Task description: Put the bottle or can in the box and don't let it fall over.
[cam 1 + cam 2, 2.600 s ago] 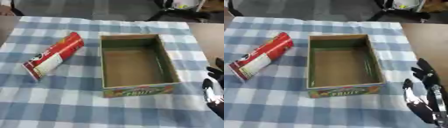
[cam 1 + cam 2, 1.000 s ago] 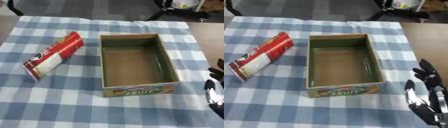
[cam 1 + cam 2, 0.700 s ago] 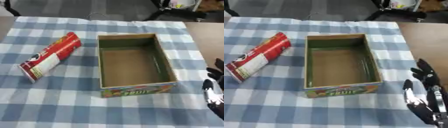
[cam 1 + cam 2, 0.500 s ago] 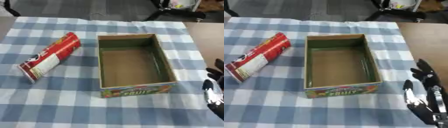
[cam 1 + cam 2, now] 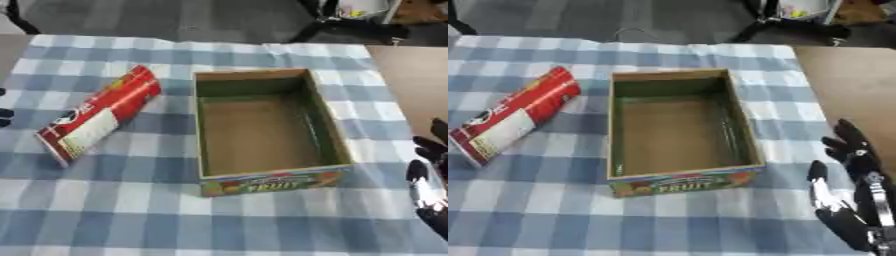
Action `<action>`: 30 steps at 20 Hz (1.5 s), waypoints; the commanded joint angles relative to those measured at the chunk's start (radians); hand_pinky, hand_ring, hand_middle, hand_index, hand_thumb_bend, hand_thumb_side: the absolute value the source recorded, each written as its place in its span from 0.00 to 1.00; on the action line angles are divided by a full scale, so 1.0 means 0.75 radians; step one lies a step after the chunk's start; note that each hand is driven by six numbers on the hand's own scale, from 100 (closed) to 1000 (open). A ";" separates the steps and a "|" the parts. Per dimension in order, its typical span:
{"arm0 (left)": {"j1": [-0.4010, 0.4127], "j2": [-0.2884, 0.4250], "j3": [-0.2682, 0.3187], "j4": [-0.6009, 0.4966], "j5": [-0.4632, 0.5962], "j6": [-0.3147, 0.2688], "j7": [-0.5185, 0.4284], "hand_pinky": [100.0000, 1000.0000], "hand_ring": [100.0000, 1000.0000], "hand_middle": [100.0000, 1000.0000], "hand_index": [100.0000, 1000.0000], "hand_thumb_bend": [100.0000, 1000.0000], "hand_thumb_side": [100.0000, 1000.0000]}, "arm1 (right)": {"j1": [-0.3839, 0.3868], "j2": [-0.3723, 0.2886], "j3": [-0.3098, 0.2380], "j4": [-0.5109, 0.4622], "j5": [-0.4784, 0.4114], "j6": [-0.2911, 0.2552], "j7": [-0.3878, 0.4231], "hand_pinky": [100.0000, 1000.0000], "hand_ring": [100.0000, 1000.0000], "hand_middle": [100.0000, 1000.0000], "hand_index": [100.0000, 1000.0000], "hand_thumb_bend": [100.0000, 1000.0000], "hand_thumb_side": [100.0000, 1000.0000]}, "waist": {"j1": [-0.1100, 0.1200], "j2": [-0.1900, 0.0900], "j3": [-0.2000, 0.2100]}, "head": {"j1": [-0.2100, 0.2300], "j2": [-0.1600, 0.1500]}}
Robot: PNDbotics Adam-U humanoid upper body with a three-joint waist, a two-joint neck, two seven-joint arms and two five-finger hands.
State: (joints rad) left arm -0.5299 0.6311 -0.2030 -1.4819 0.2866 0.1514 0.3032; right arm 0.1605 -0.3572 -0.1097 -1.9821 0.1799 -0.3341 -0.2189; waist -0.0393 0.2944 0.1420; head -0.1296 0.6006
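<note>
Left eye view: a red can (image 5: 98,116) is lying on its side on the table (image 5: 114,220), which is wearing a blue-and-white checked cloth (image 5: 262,50). The can is sitting just beside the left wall of an open cardboard box (image 5: 262,131), tilted so that its far end is pointing toward the box's far left corner, with a strip of cloth showing between them. The box is standing empty, its printed front panel facing the camera. At the lower right edge, the robot's right hand (image 5: 429,187) is resting apart from the box, only partly showing. A small dark shape is poking in at the left edge near the can; what it is cannot be told.

Right eye view: the right hand (image 5: 852,200) is showing more fully at the lower right corner, its fingers (image 5: 843,147) pointing up and spread, relaxed and holding nothing. It is sitting near the box's front right corner without touching it. The can is lying at the left edge, outside the box. The left hand is not showing.
</note>
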 commanded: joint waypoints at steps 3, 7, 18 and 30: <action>-0.039 0.017 -0.023 0.005 -0.037 0.018 -0.045 0.62 0.57 0.75 0.67 0.00 0.66 | -0.005 -0.032 -0.001 -0.024 -0.008 0.000 0.008 0.85 0.86 1.00 0.94 0.00 0.41 | -0.003 -0.038 -0.007 | -0.003 -0.001; -0.063 0.009 -0.045 0.025 -0.077 0.047 -0.076 0.63 0.58 0.75 0.68 0.00 0.68 | -0.005 -0.033 0.000 -0.024 -0.010 -0.001 0.010 0.85 0.86 1.00 0.94 0.00 0.41 | -0.004 -0.038 -0.014 | -0.004 0.003; -0.098 -0.009 -0.074 0.065 -0.246 0.182 -0.008 0.68 0.60 0.75 0.68 0.05 0.63 | -0.001 -0.034 0.001 -0.024 -0.017 -0.003 0.012 0.85 0.86 1.00 0.93 0.00 0.41 | -0.007 -0.045 -0.013 | -0.008 0.003; -0.109 -0.014 -0.071 0.054 -0.371 0.292 0.004 0.71 0.58 0.72 0.68 0.14 0.57 | -0.003 -0.030 0.002 -0.024 -0.016 0.004 0.016 0.85 0.86 1.00 0.93 0.00 0.41 | -0.002 -0.042 -0.010 | -0.012 -0.004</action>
State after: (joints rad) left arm -0.5915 0.6052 -0.2619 -1.4242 0.0180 0.3647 0.3088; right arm 0.1588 -0.3573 -0.1041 -1.9821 0.1716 -0.3307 -0.2079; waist -0.0393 0.2942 0.1328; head -0.1350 0.6047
